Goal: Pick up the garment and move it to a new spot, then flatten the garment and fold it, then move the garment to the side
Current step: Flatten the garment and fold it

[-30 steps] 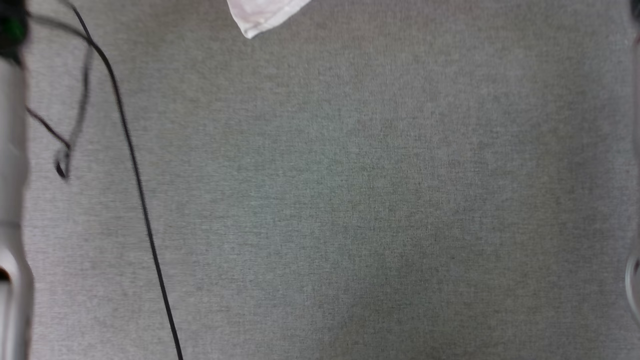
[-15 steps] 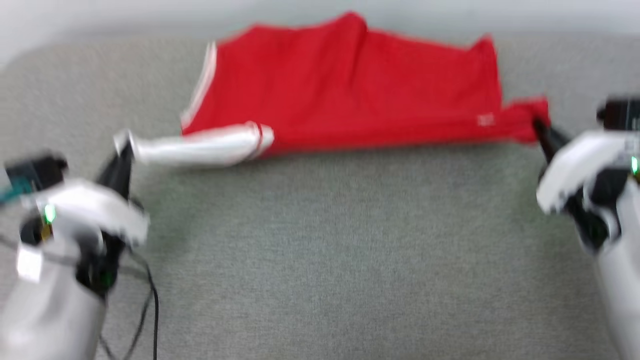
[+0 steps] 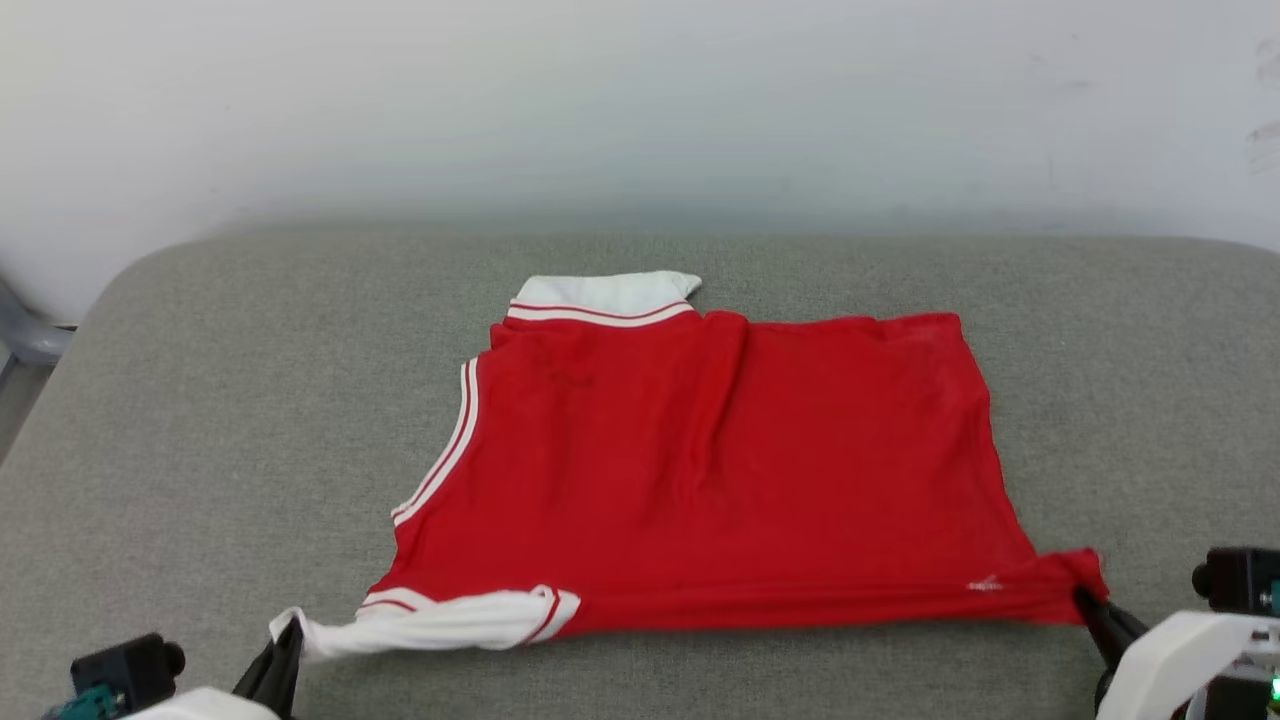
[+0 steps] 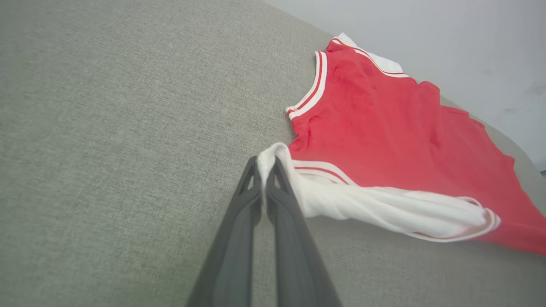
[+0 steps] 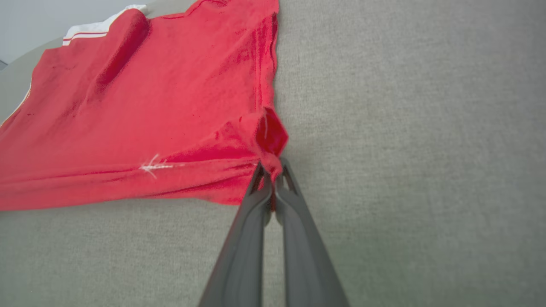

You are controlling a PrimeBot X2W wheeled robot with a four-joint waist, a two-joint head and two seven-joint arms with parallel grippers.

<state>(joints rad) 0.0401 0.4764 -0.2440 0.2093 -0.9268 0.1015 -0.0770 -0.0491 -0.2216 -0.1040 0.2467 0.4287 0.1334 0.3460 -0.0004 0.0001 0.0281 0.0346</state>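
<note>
Grey woven upholstery covers the surface (image 3: pixel 200 420), whose rounded corner curves at 10 o'clock beneath a plain pale wall (image 3: pixel 640 100). A grey bar (image 3: pixel 25 340) shows past the edge at 9 o'clock. At 7 o'clock the left gripper (image 3: pixel 283 645) has its fingers pressed together on a twisted white corner of the garment (image 3: pixel 720 460). The garment lies spread at the centre, red and mostly flat, with its white panel toward 12 o'clock and its near edge pulled taut. At 5 o'clock the right gripper (image 3: pixel 1092 608) pinches the red corner.
</note>
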